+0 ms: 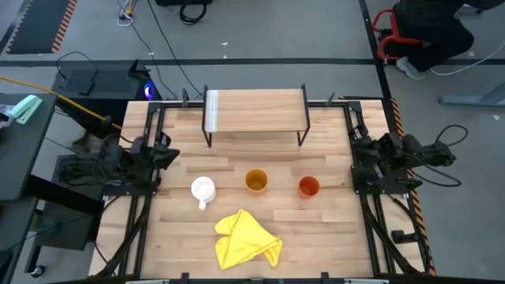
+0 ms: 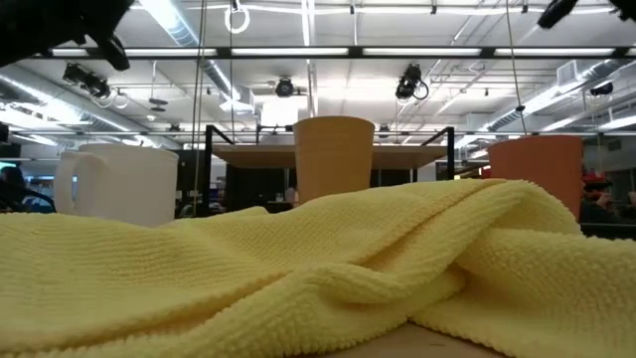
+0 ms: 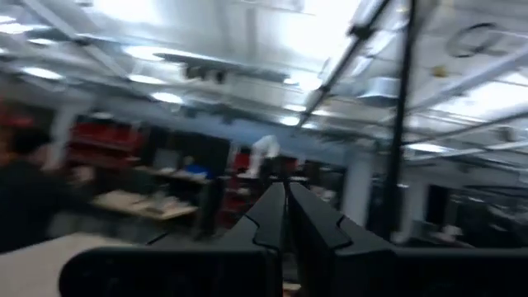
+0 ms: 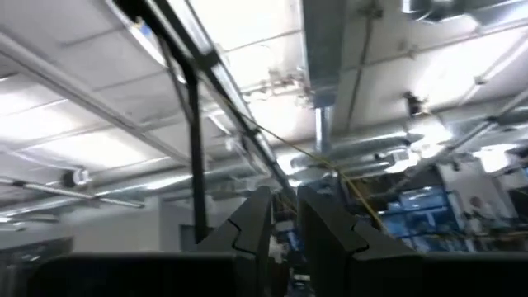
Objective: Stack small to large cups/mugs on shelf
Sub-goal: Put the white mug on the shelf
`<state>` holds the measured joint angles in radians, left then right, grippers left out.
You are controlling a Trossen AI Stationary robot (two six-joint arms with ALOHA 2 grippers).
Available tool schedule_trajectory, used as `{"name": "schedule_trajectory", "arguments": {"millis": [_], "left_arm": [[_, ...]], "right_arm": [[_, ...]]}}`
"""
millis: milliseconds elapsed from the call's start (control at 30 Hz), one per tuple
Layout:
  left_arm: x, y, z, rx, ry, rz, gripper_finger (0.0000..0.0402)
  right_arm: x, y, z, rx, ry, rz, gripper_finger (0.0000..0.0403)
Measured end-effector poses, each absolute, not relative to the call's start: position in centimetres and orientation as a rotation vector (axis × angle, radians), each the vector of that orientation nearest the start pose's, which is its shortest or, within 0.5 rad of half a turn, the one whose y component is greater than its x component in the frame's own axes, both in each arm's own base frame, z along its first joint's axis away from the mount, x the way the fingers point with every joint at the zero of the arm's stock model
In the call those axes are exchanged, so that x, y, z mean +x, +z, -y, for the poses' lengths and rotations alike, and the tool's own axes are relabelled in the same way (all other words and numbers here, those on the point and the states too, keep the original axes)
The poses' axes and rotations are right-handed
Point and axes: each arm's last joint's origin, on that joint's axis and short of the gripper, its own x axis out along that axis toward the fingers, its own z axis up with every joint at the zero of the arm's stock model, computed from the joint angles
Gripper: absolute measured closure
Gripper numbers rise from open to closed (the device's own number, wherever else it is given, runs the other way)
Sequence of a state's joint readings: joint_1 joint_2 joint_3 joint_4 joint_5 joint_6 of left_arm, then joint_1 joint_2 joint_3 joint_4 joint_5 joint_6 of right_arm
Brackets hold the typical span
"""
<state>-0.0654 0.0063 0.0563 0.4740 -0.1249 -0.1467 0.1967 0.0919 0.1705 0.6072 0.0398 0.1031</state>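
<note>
The shelf (image 1: 254, 108) stands on its thin black legs at the table's far middle, with a pale strip at its left end. In a row nearer than it stand the white mug (image 1: 203, 189), handle toward the near edge, the yellow-orange cup (image 1: 256, 181) and the red-orange cup (image 1: 308, 186), each upright on its base. The low view shows the mug (image 2: 119, 184), the yellow-orange cup (image 2: 333, 159) and the red-orange cup (image 2: 537, 169) behind the cloth. My left gripper (image 3: 286, 210) is shut, folded back at the table's left edge (image 1: 164, 154). My right gripper (image 4: 285, 219), a narrow gap between its fingers, is moving at the right edge (image 1: 359, 150).
A crumpled yellow cloth (image 1: 246, 239) lies near the table's near edge, in front of the cups, and fills the lower part of the low view (image 2: 318, 273). Bare tabletop (image 1: 260, 154) lies between the shelf and the cups. A person sits beyond the table's far right corner (image 1: 430, 31).
</note>
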Motion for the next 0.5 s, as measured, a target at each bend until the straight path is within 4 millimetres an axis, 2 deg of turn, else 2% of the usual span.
{"name": "schedule_trajectory", "arguments": {"millis": [200, 500], "left_arm": [[8.0, 22.7, 0.3, -0.182, -0.023, 0.545, 0.0378], [8.0, 23.8, 0.3, -0.181, -0.019, 0.517, 0.0374]], "right_arm": [[9.1, 30.2, -1.8, 0.148, 0.2, 0.527, 0.0331], [15.9, 36.3, -3.1, 0.05, 0.181, 0.25, 0.0331]]}}
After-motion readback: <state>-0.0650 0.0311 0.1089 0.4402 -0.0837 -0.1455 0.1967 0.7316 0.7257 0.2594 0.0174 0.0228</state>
